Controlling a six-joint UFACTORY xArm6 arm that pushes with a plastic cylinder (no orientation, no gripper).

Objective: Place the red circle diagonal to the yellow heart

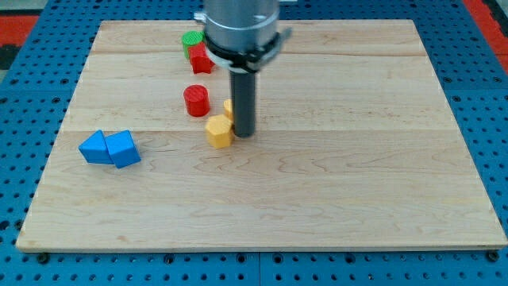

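The red circle (196, 101) is a short red cylinder lying left of my rod. A yellow block (219, 131) sits just below and right of it; its shape looks like a heart or hexagon. A second yellow block (228, 109) peeks out at the rod's left edge, mostly hidden. My tip (244, 133) rests on the wooden board (357, 159), touching or nearly touching the right side of the lower yellow block, right of the red circle.
A green block (191, 40) and a red block (200, 59) sit together near the view's top, partly behind the arm. Two blue blocks (109, 148) lie side by side at the view's left. Blue pegboard surrounds the board.
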